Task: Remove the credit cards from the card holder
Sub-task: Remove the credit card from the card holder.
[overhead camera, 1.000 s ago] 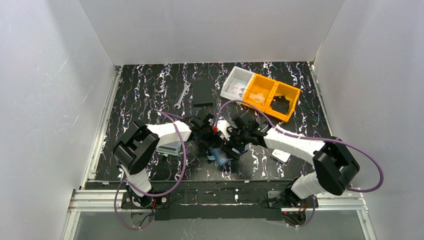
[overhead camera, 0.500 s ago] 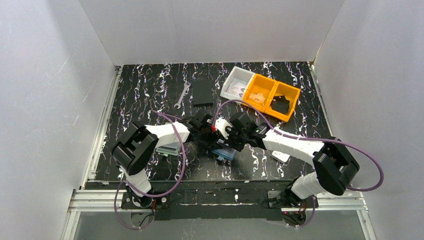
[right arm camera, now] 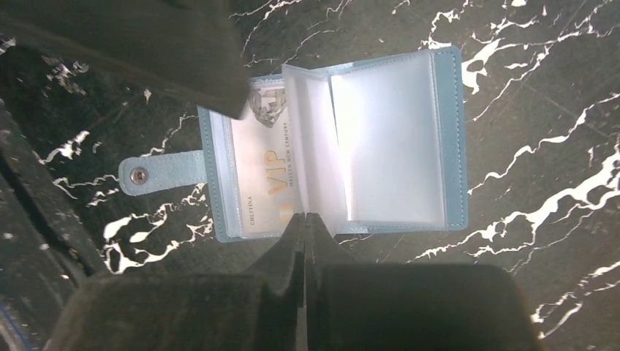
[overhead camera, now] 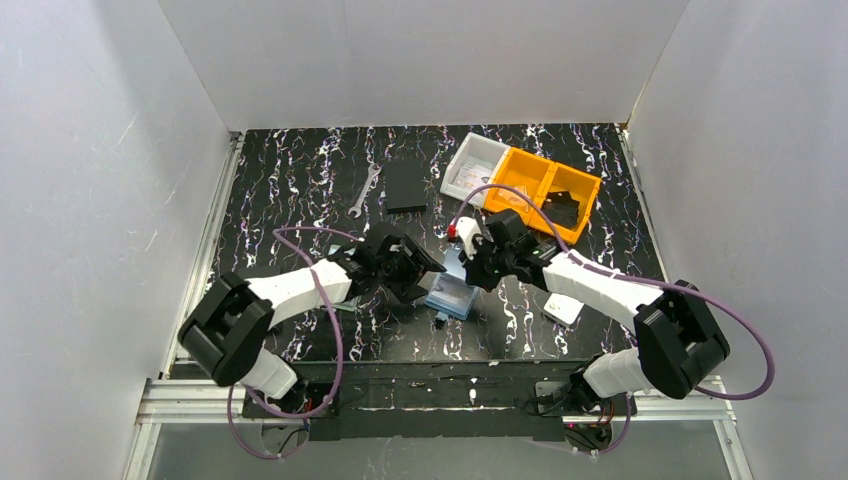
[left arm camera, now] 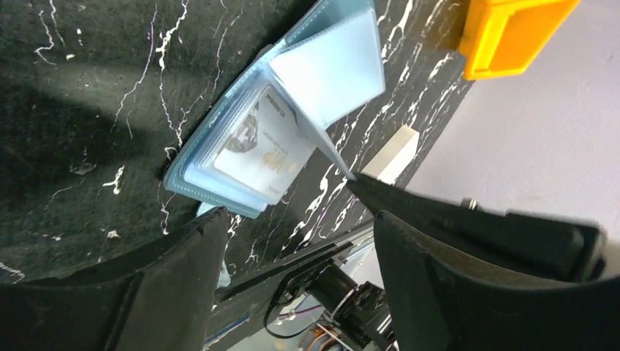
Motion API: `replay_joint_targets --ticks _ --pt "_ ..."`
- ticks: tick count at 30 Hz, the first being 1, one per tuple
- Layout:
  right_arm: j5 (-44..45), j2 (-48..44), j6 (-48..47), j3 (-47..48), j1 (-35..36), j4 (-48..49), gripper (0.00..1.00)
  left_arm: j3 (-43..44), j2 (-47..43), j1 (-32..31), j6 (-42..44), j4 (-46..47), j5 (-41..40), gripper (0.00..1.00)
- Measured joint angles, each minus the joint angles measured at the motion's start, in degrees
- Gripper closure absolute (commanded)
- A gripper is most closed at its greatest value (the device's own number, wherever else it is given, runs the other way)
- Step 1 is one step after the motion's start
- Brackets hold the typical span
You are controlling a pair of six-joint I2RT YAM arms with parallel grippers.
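Open blue card holder [right arm camera: 439, 146] lies flat between the arms, with a VIP credit card [right arm camera: 267, 172] pocketed on its left. The right gripper [right arm camera: 303, 223] is pinched shut, seemingly on its clear leaf (seen edge-on). The left gripper [left arm camera: 296, 219] is spread wide, with the card just ahead.

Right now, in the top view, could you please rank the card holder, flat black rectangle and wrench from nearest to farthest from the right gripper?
1. The card holder, at the right gripper, whose jaws are shut on one of its pages.
2. The flat black rectangle, farther back and to the left.
3. The wrench, just left of that rectangle, farthest.
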Motion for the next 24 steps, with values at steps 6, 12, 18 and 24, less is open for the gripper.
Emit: replay_joint_targets --ticks 6,12,18,24 --pt "-7.8 1.8 6.8 -0.3 -8.3 2.6 0.99 -6.9 -8.2 0.0 6.6 6.3 -0.9 0.27" --pt "-8.5 4.7 11.3 -0.3 -12.1 3.9 0.99 -10.4 -9.6 0.0 12.4 13.4 0.7 0.33" --pt "-9.0 6.1 13.6 -0.3 -14.0 4.3 0.99 -10.4 -3.9 0.0 15.3 21.5 5.1 0.48" --pt "-14.1 6.3 14.6 -1.5 -14.7 5.9 0.99 -8.9 4.5 -0.1 15.8 27.6 9.2 0.55"
